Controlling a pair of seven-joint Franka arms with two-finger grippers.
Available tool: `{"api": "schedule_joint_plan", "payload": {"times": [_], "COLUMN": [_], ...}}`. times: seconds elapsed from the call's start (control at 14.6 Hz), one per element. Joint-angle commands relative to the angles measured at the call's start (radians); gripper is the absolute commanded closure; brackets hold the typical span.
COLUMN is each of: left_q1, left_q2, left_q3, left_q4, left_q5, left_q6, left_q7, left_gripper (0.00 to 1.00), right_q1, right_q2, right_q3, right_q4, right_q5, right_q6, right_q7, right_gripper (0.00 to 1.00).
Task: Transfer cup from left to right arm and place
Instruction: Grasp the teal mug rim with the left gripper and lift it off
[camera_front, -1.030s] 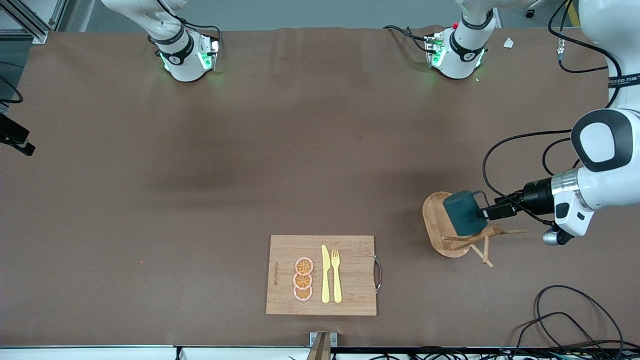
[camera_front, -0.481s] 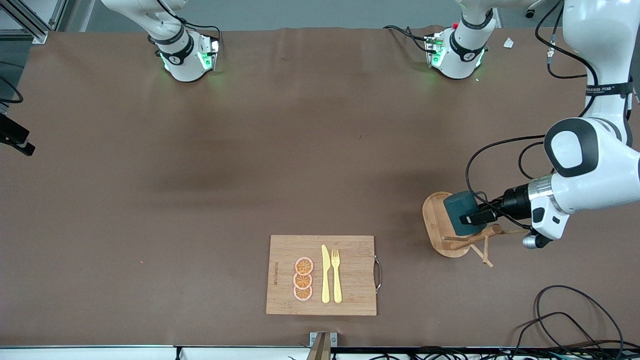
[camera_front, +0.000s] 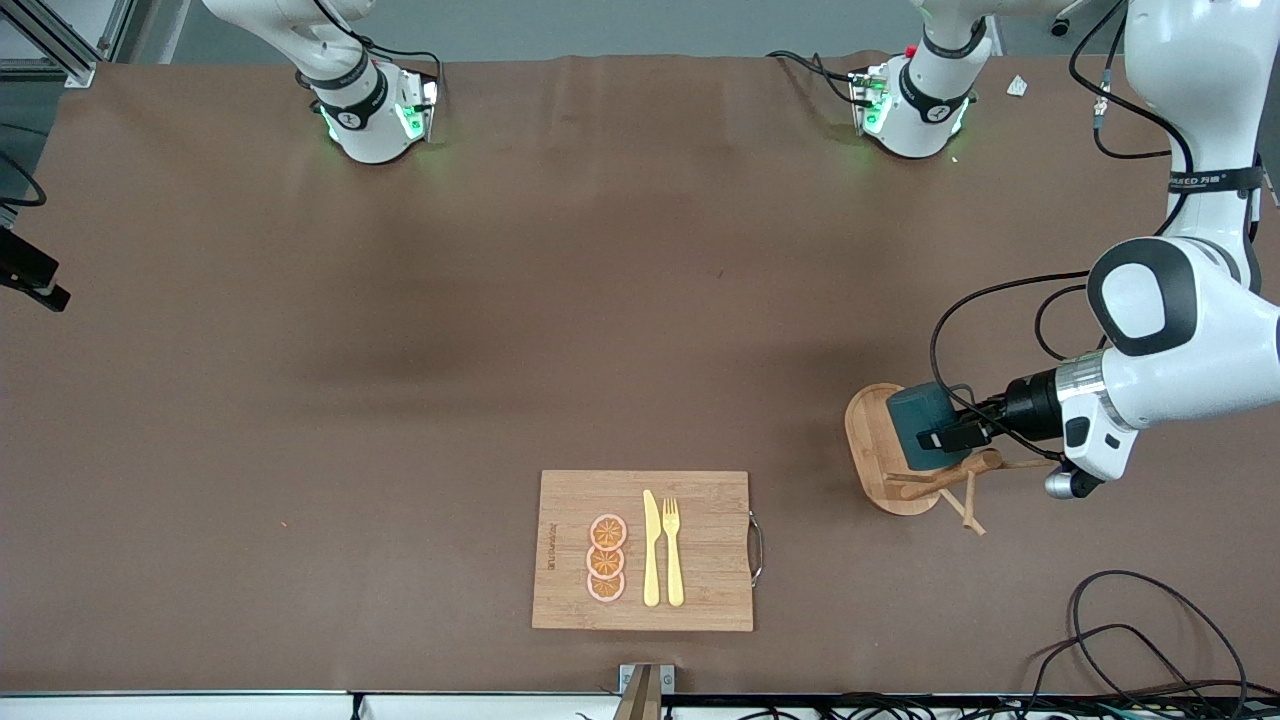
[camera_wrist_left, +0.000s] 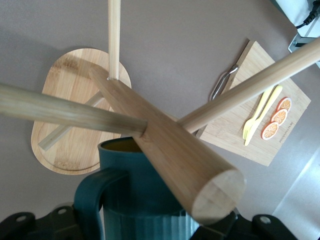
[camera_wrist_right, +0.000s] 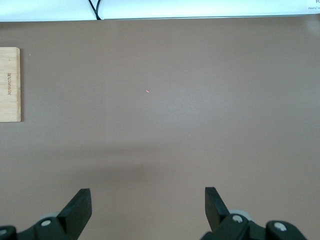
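We see the left gripper (camera_front: 945, 437) up at the peg rack (camera_front: 925, 478), reaching in from the left arm's end of the table, fingers still wide and just starting to close on the cup (camera_front: 918, 425) by its wall next to the loop handle (camera_wrist_left: 95, 192); in the left wrist view the dark finger housings sit either side of the ribbed teal body (camera_wrist_left: 145, 210), w/ the yellowish-brown inside just showing at the rim. The cup hangs on the rack, its mouth toward the rack's oval base (camera_wrist_left: 75, 115), and the thick centre post (camera_wrist_left: 165, 150) runs right past it, thinner pegs crossing just above the gripper. Further out from the left gripper, toward the middle of the table & nearer the front camera, lies the wooden cutting board (camera_front: 700, 550) w/ a yellow knife (camera_front: 651, 548), a yellow fork (camera_front: 673, 552) beside it and three orange slices (camera_front: 606, 558) stacked in a row, metal handle on the board's edge facing the rack. The right gripper (camera_wrist_right: 148, 202) waits well apart from all that, jaws spread wide and holding nothing, hanging over bare brown tabletop; only a corner of the board shows in the right wrist view
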Motion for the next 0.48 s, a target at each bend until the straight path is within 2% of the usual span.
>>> {"api": "schedule_joint_plan", "payload": {"times": [0.0,0.41], "left_q1": [-0.001,0.003], "left_q2": [-0.017,-0.095], "left_q3": [-0.001,-0.024], "left_q4": [-0.009,0.0], "left_q5": [-0.017,-0.015], "left_q6": [0.0,-0.115], "left_q7": [-0.02,-0.167], "left_gripper": [0.47,0.47], "right_q1": [-0.015,-0.015], "right_q2": [-0.013,-0.013], "right_q3": [0.01,0.01], "right_q4": [-0.009,-0.009], "right_q5": [0.016,0.016], "right_q6": [-0.004,-0.003], "right_q7": [-0.012,-0.012], "right_gripper": [0.0,0.0]}}
